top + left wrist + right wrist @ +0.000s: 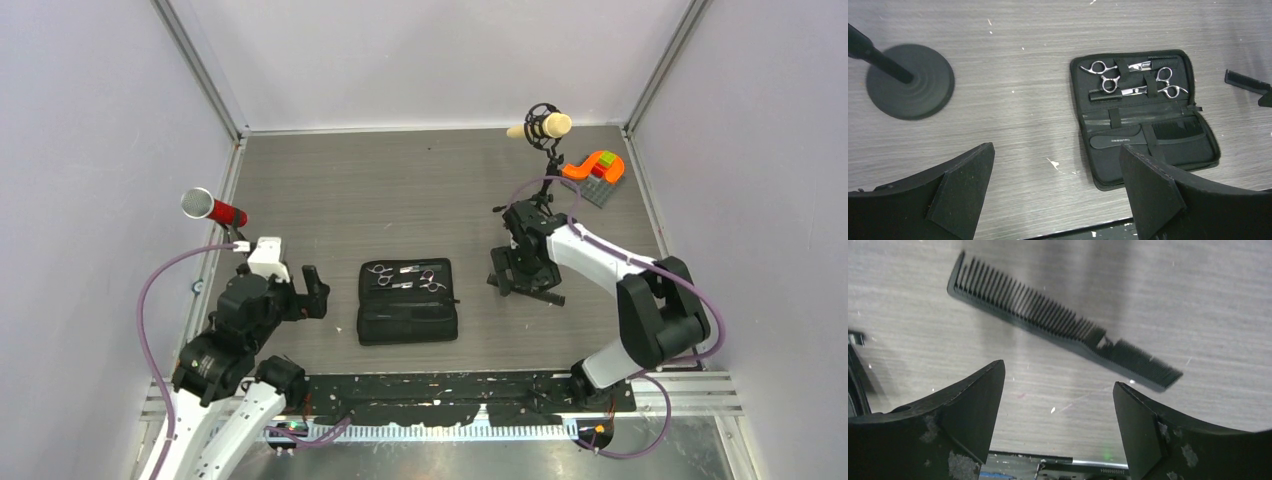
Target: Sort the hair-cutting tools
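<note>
Top view: open case (408, 318) mid-table, two scissors (395, 269) in its far half. Left gripper (312, 290) left of case, right gripper (522, 285) right of case.

Left wrist: left fingers spread wide, empty. One comb (1175, 131) strapped in case's near half.

Right wrist: right fingers spread wide, empty. Second comb (1058, 325) flat on table (1198, 300) just beyond fingertips, not touching them.

The scissors (1135, 91) are shiny silver metal, the case (1180, 152) matt black cloth, the comb (1048, 325) black plastic.

No legible txt; tiny white print on cased comb (1120, 142) unreadable
</note>
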{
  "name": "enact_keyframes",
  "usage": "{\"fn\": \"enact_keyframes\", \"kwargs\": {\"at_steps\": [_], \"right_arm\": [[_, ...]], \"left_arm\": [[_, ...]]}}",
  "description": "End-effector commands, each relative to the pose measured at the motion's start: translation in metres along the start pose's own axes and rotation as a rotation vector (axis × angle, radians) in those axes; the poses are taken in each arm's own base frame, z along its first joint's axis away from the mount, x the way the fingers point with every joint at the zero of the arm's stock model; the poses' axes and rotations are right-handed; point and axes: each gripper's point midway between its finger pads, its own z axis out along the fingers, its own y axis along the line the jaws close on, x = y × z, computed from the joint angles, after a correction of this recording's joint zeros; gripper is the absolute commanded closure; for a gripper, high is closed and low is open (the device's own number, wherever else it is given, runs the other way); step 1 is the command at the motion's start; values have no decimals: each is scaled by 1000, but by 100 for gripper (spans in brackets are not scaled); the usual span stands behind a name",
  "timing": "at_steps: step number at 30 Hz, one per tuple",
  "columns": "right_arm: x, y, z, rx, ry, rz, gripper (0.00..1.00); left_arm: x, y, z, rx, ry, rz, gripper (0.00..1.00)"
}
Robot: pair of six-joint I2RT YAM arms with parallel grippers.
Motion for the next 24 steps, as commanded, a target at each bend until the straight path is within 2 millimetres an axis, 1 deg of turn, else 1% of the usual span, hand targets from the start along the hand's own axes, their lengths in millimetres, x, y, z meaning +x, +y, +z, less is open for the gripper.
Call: {"fn": "enact_keyframes", "kwargs": {"at_steps": [1, 3, 6, 10, 12, 13, 14, 15, 16, 17, 18, 21, 22, 23, 24], "right_arm": [[-40, 0, 9, -30, -89, -45, 12], [-45, -2, 15, -41, -83, -68, 12], [-46, 1, 23, -88, -55, -106, 12], [-47, -1, 33, -86, -27, -113, 13], [-46, -1, 38, -90, -5, -100, 15], [-42, 0, 42, -94, 19, -92, 19], [-40, 6, 43, -119, 31, -74, 22], [-38, 9, 47, -133, 47, -62, 28], [-34, 17, 49, -175, 67, -35, 34], [-35, 23, 50, -203, 62, -25, 38], [-33, 32, 50, -246, 70, 4, 43], [-34, 41, 50, -272, 69, 57, 52], [-36, 45, 49, -268, 65, 70, 57], [-37, 47, 48, -264, 64, 80, 60], [-40, 51, 46, -253, 58, 95, 65]], "left_arm": [[-16, 6, -7, -3, -101, 76, 0], [-18, 5, -7, 4, -130, 80, 0], [-18, 3, -6, 22, -151, 82, 0], [-19, 4, -7, 20, -163, 83, 0], [-19, 4, -7, 23, -165, 84, 0], [-19, 4, -7, 23, -165, 85, 0], [-19, 4, -7, 24, -168, 84, 0], [-19, 4, -7, 25, -171, 86, 0], [-20, 4, -7, 25, -172, 87, 0], [-21, 3, -7, 26, -177, 87, 0], [-21, 3, -8, 26, -177, 87, 0], [-20, 3, -8, 27, -178, 87, 0], [-20, 4, -8, 27, -177, 88, 0], [-20, 4, -8, 26, -176, 88, 0], [-20, 4, -8, 26, -177, 87, 0]]}}
